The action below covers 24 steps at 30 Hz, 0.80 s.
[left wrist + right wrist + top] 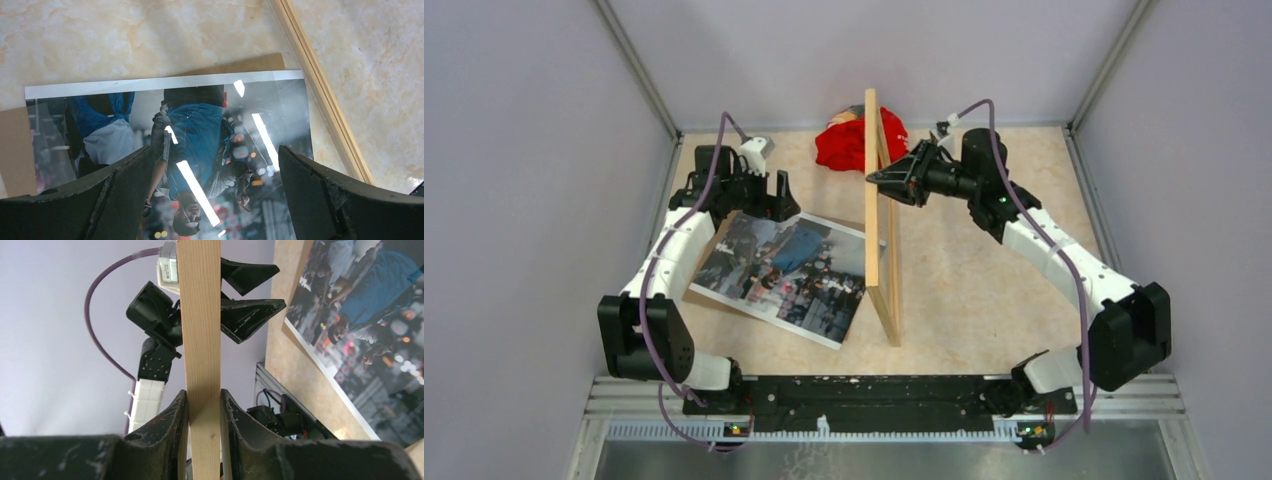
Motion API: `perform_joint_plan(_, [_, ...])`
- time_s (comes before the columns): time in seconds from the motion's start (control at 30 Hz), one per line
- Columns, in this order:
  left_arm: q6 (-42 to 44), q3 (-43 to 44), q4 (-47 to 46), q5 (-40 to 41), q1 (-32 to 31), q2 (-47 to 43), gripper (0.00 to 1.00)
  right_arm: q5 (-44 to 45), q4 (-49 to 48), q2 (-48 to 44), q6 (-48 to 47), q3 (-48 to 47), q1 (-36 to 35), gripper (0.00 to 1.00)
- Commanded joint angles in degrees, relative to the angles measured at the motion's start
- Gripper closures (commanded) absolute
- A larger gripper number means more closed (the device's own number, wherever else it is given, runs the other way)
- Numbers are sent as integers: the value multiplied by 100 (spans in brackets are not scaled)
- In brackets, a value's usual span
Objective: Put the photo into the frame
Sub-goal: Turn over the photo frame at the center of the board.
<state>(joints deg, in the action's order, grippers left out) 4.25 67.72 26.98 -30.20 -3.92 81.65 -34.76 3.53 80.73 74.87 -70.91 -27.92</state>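
Holding the frame (pixel 884 255) upright on edge in my right claw (pixel 876 177), just beside the photo (pixel 784 272) lying flat on the tabletop (pixel 994 290); left claw (pixel 774 200) spread wide above it. Risk: the thin rail may pivot in my pinch and topple

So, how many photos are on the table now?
1. The photo lies flat on a brown board, left of the upright frame. Another under it would be hidden.
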Motion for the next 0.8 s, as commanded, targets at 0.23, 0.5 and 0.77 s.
perform_joint_plan(0.23, [-113, 95, -194, 64, -106, 37, 1, -1034, -1447, -932, 865, 1006, 846, 100])
perform_joint_plan(0.5, [-124, 272, -205, 40, -219, 25, 1, -1216, 87, -1222, -133, 874, 1346, 47])
perform_joint_plan(0.77, [-415, 877, -227, 24, -966, 206, 1, -1333, 744, -1121, -529, 640, 1580, 37])
